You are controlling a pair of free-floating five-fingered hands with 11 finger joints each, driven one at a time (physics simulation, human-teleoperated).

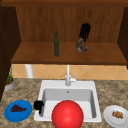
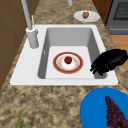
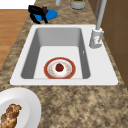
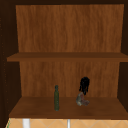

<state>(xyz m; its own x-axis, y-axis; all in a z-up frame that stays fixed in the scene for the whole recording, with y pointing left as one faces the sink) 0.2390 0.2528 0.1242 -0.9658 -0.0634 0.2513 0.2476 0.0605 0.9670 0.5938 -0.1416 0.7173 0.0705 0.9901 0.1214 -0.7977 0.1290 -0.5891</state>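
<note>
My right hand (image 1: 85,30) hangs fingers-down over the lower shelf (image 1: 37,53), its straight fingertips at the top of a grey-brown lump (image 1: 82,46) that rests tilted on the shelf. The same right hand (image 4: 84,85) and lump (image 4: 82,100) appear in the upper view. A dark green bottle (image 1: 56,44) stands upright to their left. My left hand (image 1: 38,105) hovers open at the sink's front left corner, between the sink and a blue plate (image 1: 23,115) of dark grapes (image 1: 17,108). In the left side view the left hand (image 2: 110,60) lies flat over the sink's rim.
In the white sink (image 2: 62,27) lies a red-rimmed plate (image 2: 77,67) with a small red fruit (image 2: 68,60). A large red round shape (image 1: 67,115) covers the sink's front. A faucet (image 1: 68,75) stands behind; a white plate (image 1: 110,117) with bread (image 1: 117,114) sits right; a potted plant (image 1: 9,82) stands left.
</note>
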